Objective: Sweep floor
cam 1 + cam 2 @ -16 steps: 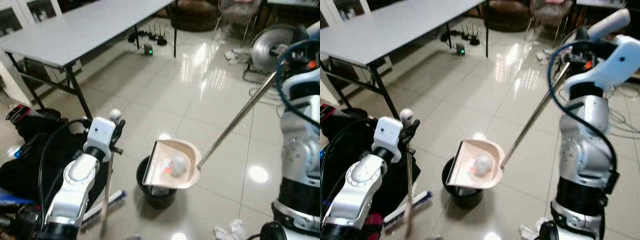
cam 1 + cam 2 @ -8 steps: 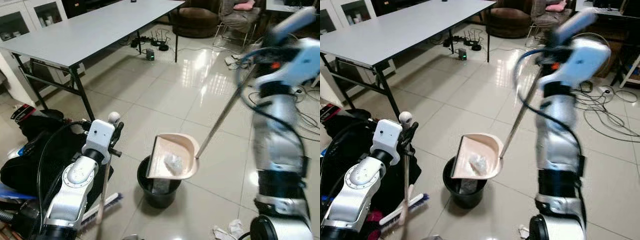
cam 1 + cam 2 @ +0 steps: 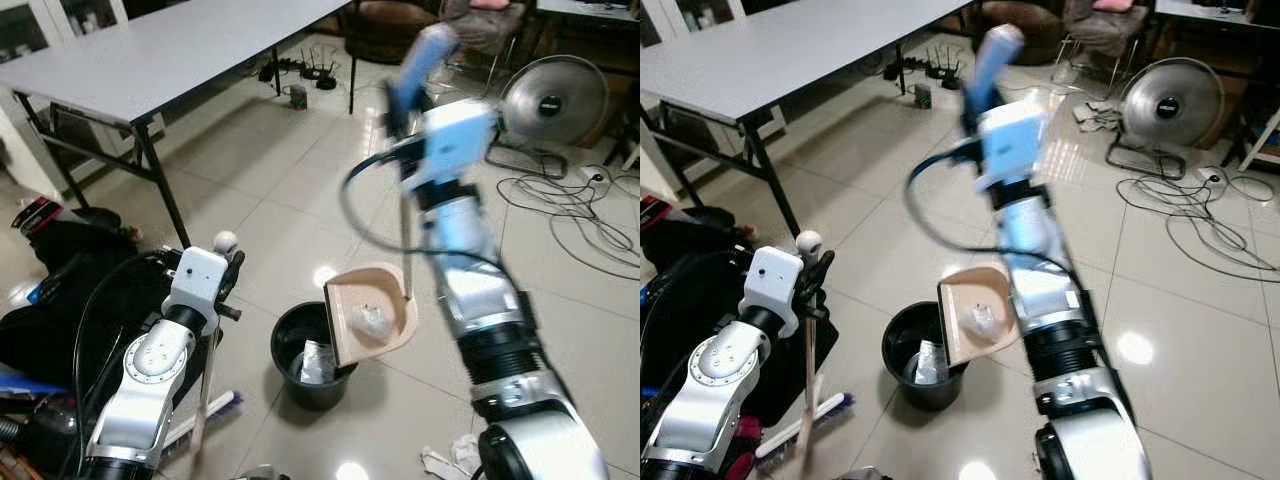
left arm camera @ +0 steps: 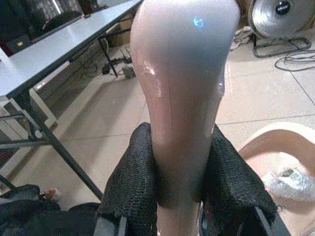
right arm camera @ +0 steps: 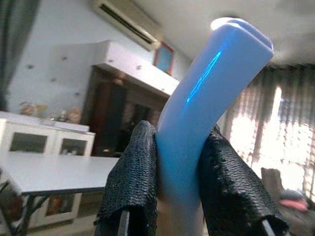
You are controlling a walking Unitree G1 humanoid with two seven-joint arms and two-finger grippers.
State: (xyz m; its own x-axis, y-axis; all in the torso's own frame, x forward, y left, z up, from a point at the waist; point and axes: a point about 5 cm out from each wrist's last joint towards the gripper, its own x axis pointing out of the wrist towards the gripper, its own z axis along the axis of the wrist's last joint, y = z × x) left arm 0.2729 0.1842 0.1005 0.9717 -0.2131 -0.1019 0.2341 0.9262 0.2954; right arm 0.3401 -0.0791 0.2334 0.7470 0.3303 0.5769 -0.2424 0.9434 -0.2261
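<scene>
**No readable writing**

No text, label, brand, number or sign can be read in any of the views. The fan carries a dark round hub at the centre of its grille, but nothing on it can be made out. The small device on the floor under the table's far edge shows a green glow, no characters.

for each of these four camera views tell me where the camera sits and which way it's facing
Left eye view: head camera, facing forward and down at the black round bin, the tilted beige plastic dustpan and both silver arms.
Right eye view: its stereo twin, same scene.
Left wrist view: along the left gripper, fingers clamping the pale broom handle; it shares the dustpan with the eye views.
Right wrist view: along the right gripper, clamping the blue dustpan handle, facing up.
</scene>
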